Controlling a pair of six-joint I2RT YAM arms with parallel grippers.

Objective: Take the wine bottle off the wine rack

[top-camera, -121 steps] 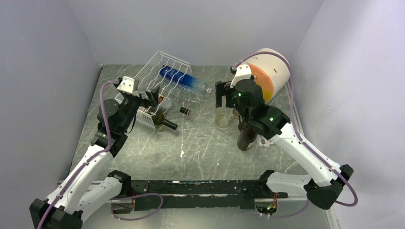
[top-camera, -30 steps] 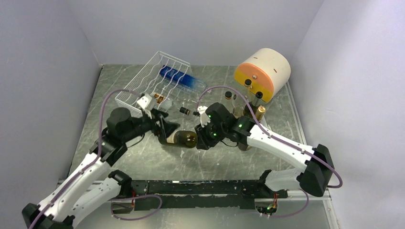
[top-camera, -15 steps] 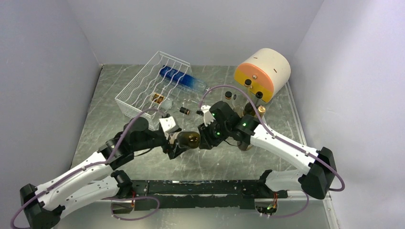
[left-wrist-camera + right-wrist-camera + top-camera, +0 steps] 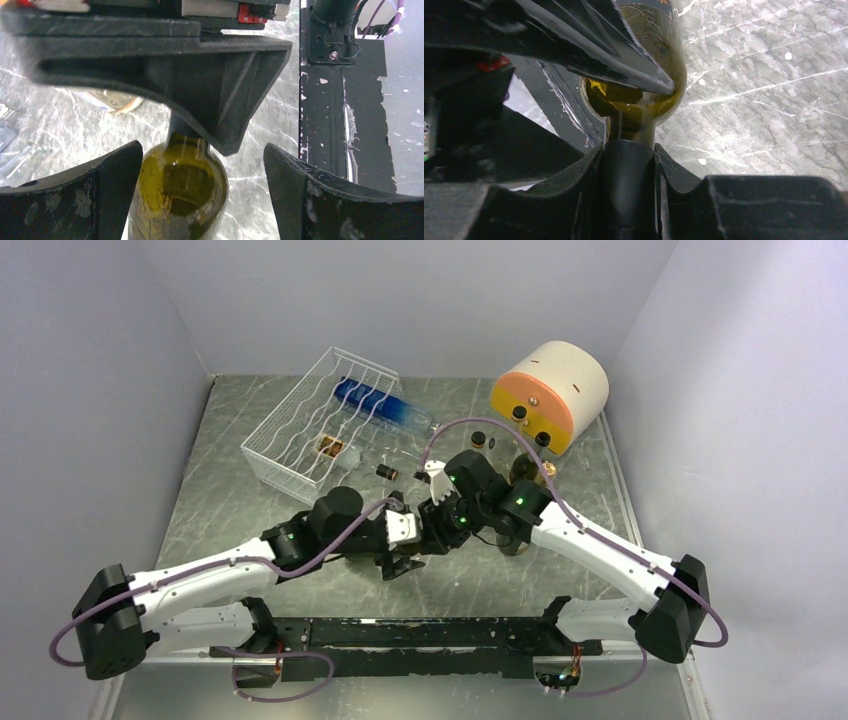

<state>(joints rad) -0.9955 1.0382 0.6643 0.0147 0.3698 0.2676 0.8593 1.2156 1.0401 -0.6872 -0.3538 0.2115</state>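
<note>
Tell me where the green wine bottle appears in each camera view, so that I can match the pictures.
Top external: nearly hidden at centre, where the left gripper meets the right gripper.
Left wrist: the wine bottle is bottom centre, between the open fingers.
Right wrist: centre, its neck clamped at the bottom.
Shared landmark: the right gripper on the neck; its finger is the dark wedge in the left wrist view.
</note>
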